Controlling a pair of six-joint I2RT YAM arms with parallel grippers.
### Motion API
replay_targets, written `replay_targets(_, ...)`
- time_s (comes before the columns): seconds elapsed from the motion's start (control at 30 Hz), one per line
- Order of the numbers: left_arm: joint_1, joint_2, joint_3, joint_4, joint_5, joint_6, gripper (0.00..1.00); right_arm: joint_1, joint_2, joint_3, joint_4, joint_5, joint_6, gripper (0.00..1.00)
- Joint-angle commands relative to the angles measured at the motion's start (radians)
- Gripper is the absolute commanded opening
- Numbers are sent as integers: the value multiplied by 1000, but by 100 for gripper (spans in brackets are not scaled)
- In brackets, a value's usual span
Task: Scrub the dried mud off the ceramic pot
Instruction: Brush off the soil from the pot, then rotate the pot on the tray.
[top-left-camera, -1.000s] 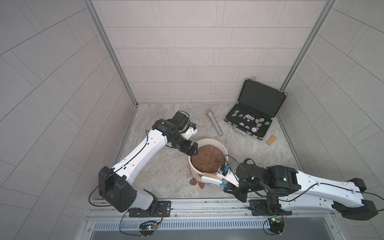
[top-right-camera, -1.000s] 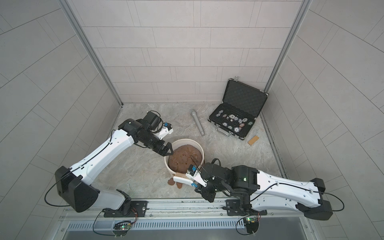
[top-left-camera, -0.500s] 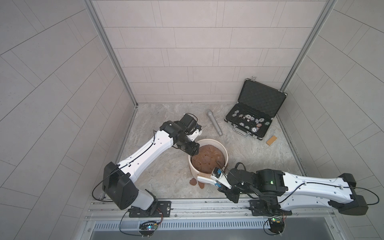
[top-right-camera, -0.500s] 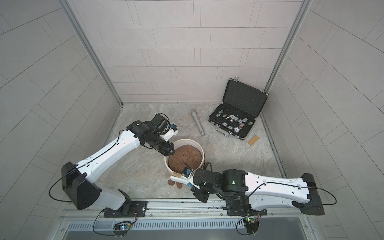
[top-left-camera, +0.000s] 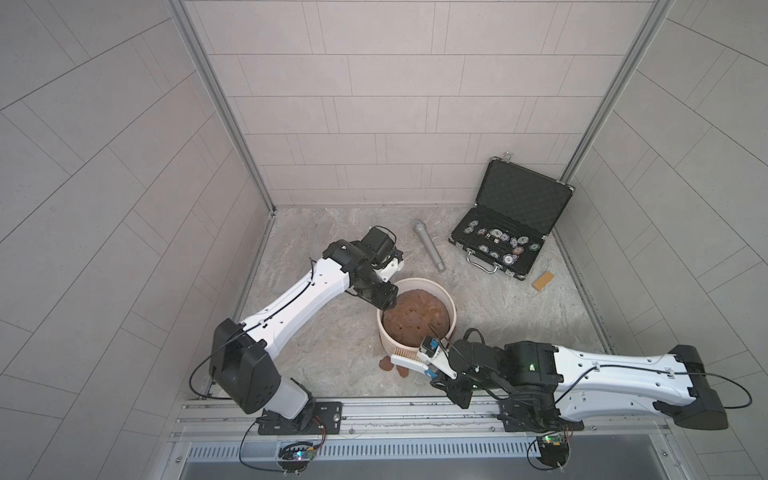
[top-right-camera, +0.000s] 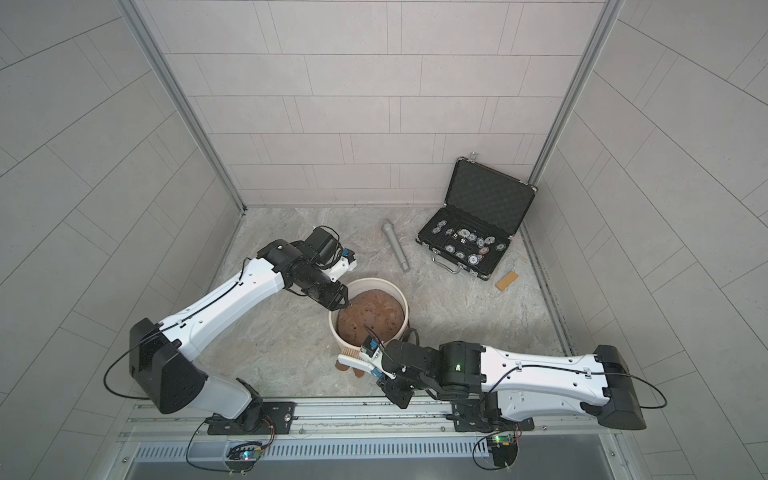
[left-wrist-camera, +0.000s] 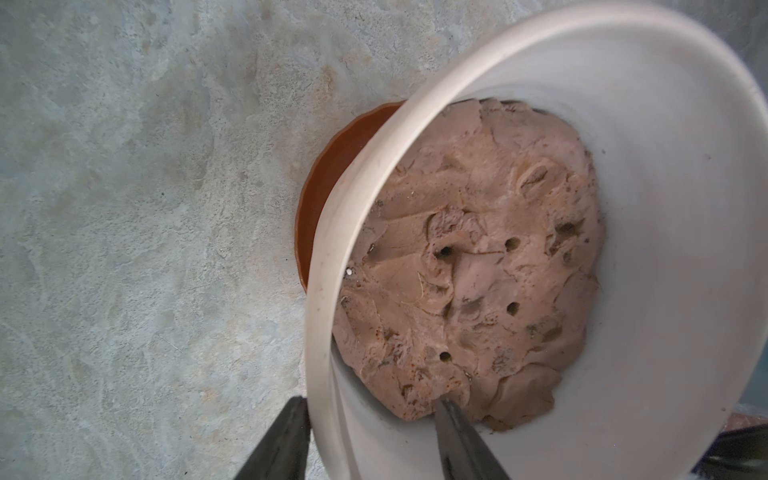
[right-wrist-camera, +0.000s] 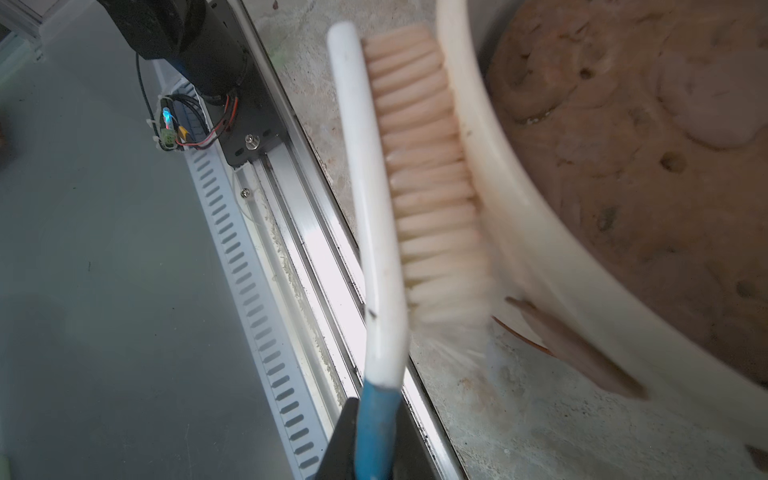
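Step in hand, as judged: scrubbing the pot's near outer wall while the other arm gets set to brace it.

Left gripper (left-wrist-camera: 370, 401): jaws apart, astride the rim of the ceramic pot (top-left-camera: 394, 348). One finger is outside, just beside the rim. The other is inside with a gap to the wall, its tip at the edge of the soil mound (left-wrist-camera: 469, 257). No clamp yet.

Pot: upright on its brown saucer (left-wrist-camera: 322, 195), mid-floor near the front rail, between the two arms.

Dried mud (top-left-camera: 385, 364): two reddish-brown blobs at the foot of the pot's near side. A top view does not show whether they sit on the floor or the low wall. The right wrist view shows a blurred brown patch low on the outer wall, past the handle end of the bristles.

Brush (right-wrist-camera: 374, 208): pale bristles lie against the outer wall just under the rim, smeared toward the handle.

Right gripper (right-wrist-camera: 376, 432): clamped on the brush's blue handle.

Next move, as judged: bring the left jaws together on the rim so the pot cannot slide or tip. Then work the bristles lower, onto the brown patch, keeping pressure toward the braced side.
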Motion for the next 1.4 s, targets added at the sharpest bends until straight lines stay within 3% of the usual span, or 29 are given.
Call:
replay_targets(0.0, -7, 1, 26, -19, 39, 14, 40, -43, 2, -29, -31, 39, 89, 0)
replay_targets(0.07, -8, 1, 26, -20, 43, 18, 34, -71, 8, -39, -45, 21, 110, 0)
replay_targets(0.2, -10, 8, 36, -25, 46, 22, 33, -91, 35, -29, -88, -17, 127, 0)
replay_targets(0.47, -12, 53, 72, -32, 52, 34, 25, -83, 106, -83, -95, -233, 166, 0)
replay_targets(0.73, -17, 83, 94, -18, 79, 169, 19, -2, -78, -38, -131, -285, 171, 0)
replay_targets(0.9, -17, 138, 165, -13, 84, 296, 0, -9, -213, 51, -121, -237, 124, 0)
replay_targets(1.2, -13, 336, 385, -116, 91, 581, 0, -91, -249, 158, -205, -85, 89, 0)
replay_targets(1.37, -1, 368, 458, -102, 75, 712, 11, -162, -284, 76, -204, -194, 80, 0)
